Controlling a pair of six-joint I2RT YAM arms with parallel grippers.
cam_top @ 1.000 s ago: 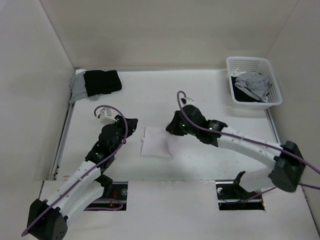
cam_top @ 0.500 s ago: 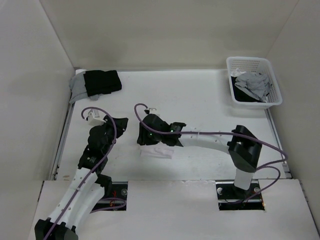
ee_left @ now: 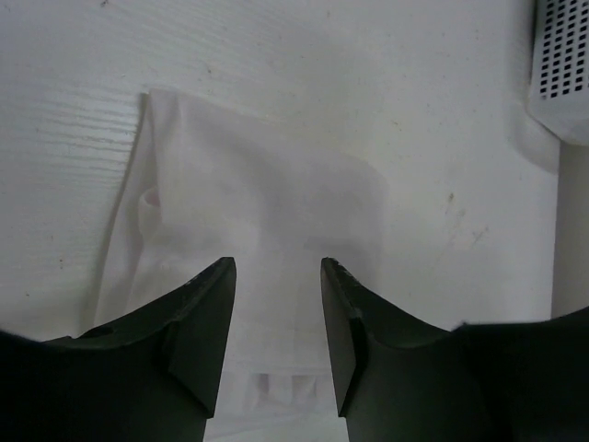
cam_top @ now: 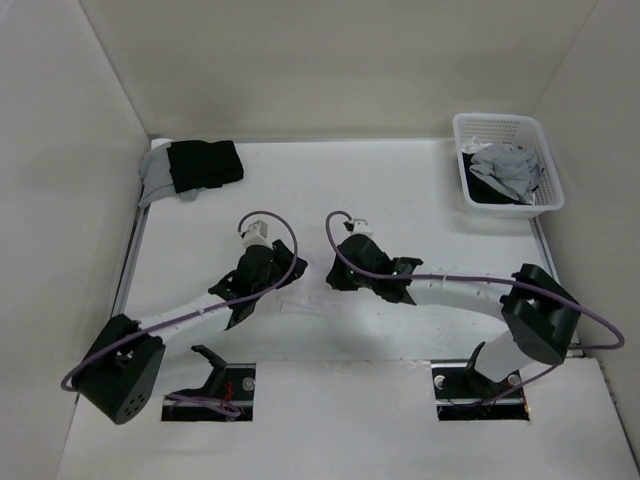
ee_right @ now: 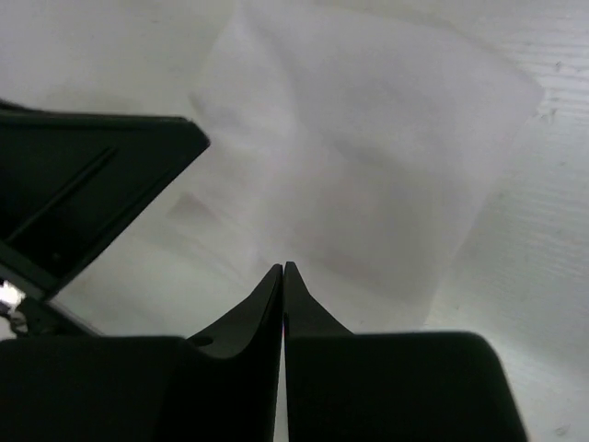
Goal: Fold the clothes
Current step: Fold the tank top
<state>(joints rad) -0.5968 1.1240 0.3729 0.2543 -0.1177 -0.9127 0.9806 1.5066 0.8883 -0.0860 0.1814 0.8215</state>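
I see white garment (ee_left: 267, 203) folded flat on counter (cam_top: 400, 190), well left of basket (cam_top: 497, 118), nearer arm bases. Left gripper (ee_left: 276, 267) over side away from basket, jaws released. Right gripper (ee_right: 282, 269) on basket side, jaws clenched; can't tell if fabric pinched.

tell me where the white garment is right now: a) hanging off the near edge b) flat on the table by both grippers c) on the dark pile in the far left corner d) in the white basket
b: both wrist views show the white garment lying flat on the table, just ahead of the left gripper and the right gripper.
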